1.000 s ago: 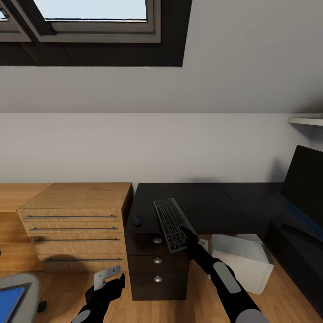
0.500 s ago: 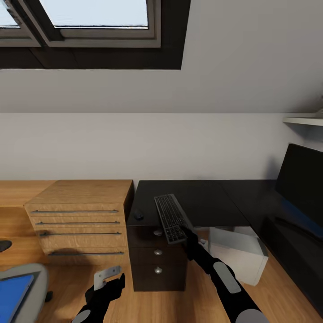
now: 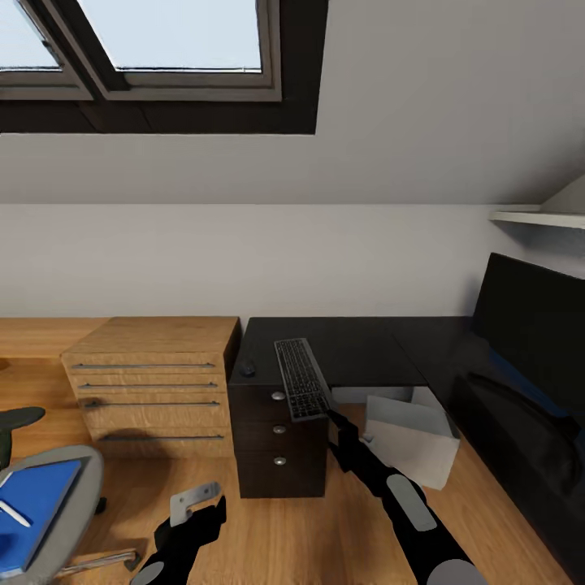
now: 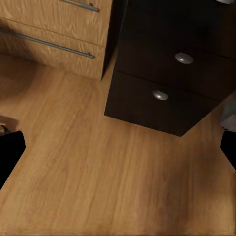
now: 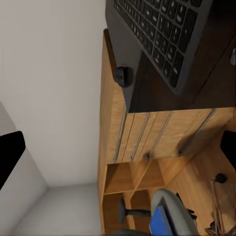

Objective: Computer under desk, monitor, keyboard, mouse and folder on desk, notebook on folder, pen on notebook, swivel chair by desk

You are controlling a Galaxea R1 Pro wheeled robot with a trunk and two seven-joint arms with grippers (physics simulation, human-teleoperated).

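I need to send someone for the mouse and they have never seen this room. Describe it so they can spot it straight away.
Find the black desk beside the light-wood drawer chest. On the desk's end nearest that chest, above the black drawers with round silver knobs, lies the long keyboard. The mouse sits between keyboard and chest: a small, rounded, black lump, far smaller than the flat keyed board.

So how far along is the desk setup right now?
Not quite done: the wide black monitor stands on the L-shaped black desk, the light-grey computer tower sits beneath it, and the small black mouse is on top. In hand: the slim dark-grey keyboard overhangs the desk's front edge, right gripper beside it. Left: the bright blue folder lies on the grey swivel chair.
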